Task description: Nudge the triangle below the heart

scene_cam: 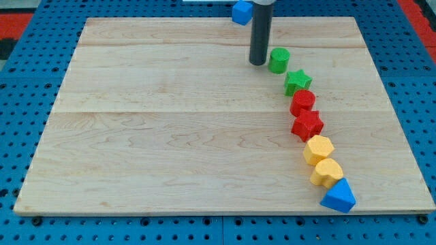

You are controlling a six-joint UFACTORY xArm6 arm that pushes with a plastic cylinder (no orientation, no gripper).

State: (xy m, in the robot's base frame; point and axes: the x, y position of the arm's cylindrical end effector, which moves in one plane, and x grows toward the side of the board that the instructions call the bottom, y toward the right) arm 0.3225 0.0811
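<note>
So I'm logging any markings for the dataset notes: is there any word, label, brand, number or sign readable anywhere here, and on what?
None can be read.
The wooden board shows only grain.
The blocks are plain: green cylinder, green star, red block, red star, yellow hexagon, yellow heart, blue triangle, blue block.
My tip, just left of the green cylinder, is unmarked, as is the blue pegboard.
</note>
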